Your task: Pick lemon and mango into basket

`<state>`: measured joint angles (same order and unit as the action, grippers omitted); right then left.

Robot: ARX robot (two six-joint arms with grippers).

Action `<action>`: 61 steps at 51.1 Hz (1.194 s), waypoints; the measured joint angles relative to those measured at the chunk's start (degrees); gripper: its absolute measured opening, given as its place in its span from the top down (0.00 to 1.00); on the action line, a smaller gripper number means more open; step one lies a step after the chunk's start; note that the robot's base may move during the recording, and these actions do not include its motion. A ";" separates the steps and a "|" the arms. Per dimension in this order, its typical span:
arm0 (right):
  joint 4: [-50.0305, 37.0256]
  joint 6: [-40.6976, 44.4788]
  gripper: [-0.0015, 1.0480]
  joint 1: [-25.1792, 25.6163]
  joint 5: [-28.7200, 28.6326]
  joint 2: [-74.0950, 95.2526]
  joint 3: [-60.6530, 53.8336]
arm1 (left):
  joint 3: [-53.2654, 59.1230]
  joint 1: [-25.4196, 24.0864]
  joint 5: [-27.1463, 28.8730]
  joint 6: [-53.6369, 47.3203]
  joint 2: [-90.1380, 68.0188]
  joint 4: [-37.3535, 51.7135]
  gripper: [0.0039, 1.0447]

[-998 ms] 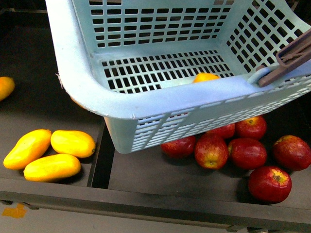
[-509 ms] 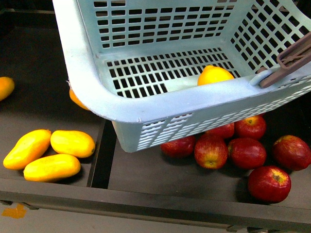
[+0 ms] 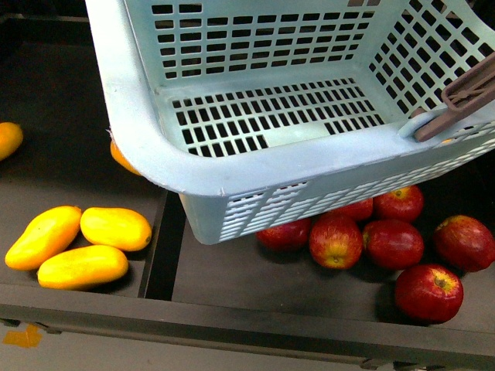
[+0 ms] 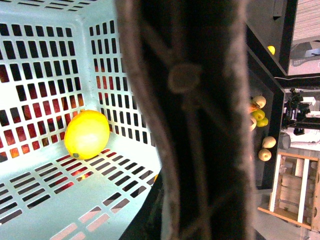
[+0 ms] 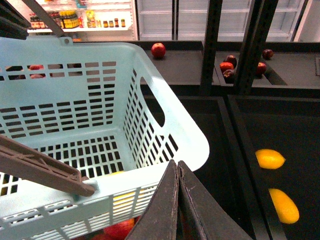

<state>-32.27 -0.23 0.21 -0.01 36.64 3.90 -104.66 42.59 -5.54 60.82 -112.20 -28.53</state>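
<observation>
Lemon (image 4: 86, 134) smooth, round, orange-yellow in basket (image 4: 84, 55); right jaws closed, empty; left jaws unclear.

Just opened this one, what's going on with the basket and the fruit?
The pale blue basket appears to be held up over the dark shelf, above the red apples. Its brown handle fills the left wrist view close up, so the left gripper probably carries it, though its fingers do not show. The lemon lies inside, in a bottom corner. The right gripper is shut on nothing beside the rim. No mango is in yet: several mangoes lie on the shelf.
</observation>
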 joint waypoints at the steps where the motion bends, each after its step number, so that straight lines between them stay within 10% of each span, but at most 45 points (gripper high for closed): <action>1: 0.44 0.00 0.98 0.00 0.00 -0.61 -0.17 | 0.00 0.00 0.00 0.00 0.00 0.00 0.96; 7: 3.34 0.02 0.98 0.00 0.00 -4.66 -1.33 | 0.00 0.02 0.00 -0.02 0.00 0.00 0.96; 41: 3.89 0.04 0.07 0.00 0.22 -5.92 -1.66 | 0.00 0.04 0.15 -0.02 0.00 0.00 0.96; 61: 3.89 0.07 0.08 0.00 0.17 -6.01 -1.73 | -0.04 0.48 -0.22 0.24 -0.02 0.00 0.96</action>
<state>-28.38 -0.16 0.21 0.16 30.63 2.17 -104.71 43.07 -5.76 61.06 -112.22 -28.53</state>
